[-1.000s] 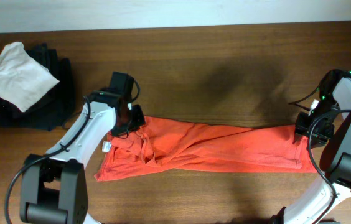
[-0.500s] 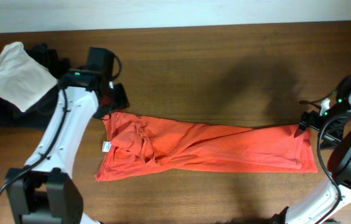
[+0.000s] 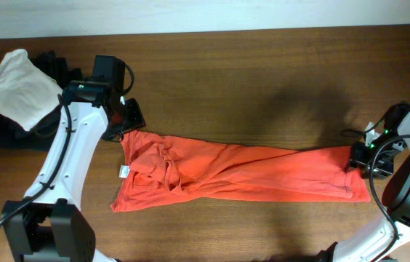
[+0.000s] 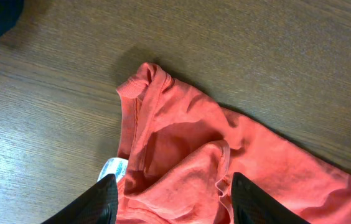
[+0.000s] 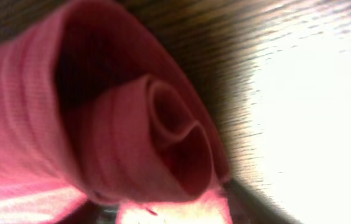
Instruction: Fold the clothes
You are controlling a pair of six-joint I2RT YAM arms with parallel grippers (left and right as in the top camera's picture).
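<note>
Left tool [image 4: 174, 198] hangs open above the collar end of the orange shirt [image 3: 248, 175] lying on the desk [image 3: 227, 80]. Right tool [image 3: 360, 156] pinches a bunched fold at its far end.

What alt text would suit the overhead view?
An orange-red T-shirt lies stretched in a long band on a wooden table. The left gripper hovers open by one end; the right gripper is at the other end.

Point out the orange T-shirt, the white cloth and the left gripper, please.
orange T-shirt [image 3: 263, 175], overhead view, middle of the flattened body.
white cloth [image 3: 19, 91], overhead view, centre of the crumpled bundle.
left gripper [image 4: 174, 183], left wrist view, midway between its open fingertips.
</note>
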